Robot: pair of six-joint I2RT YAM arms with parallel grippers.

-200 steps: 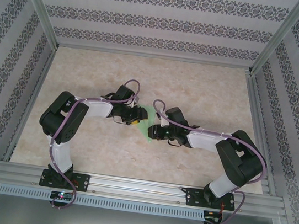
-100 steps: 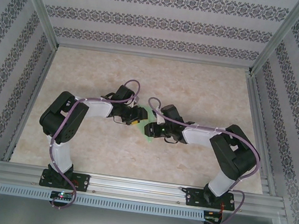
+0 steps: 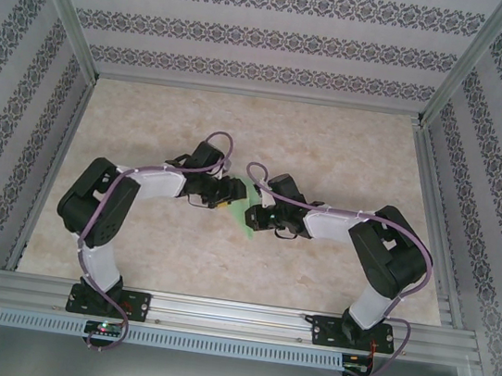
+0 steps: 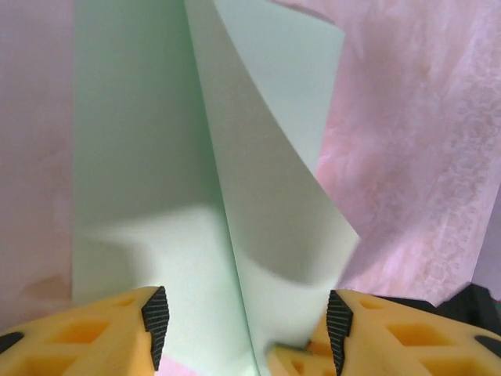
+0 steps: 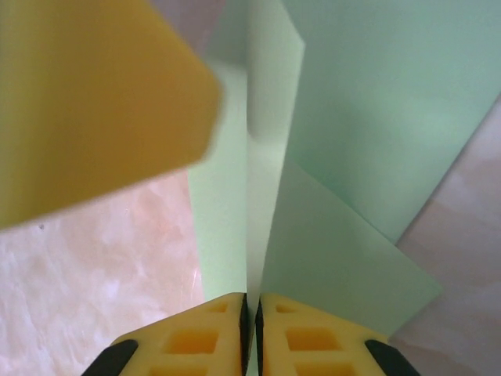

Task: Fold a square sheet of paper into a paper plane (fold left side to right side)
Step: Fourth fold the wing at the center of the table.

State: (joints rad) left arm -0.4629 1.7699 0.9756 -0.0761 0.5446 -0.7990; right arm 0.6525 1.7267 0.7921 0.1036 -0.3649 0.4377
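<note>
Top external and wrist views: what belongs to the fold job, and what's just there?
Job in hand:
- square sheet of paper, partly folded, one flap raised
- right gripper, shut on an upright fold of it
- left gripper, open, astride the crease

Just surroundings:
- table
- patterned walls
- aluminium frame
</note>
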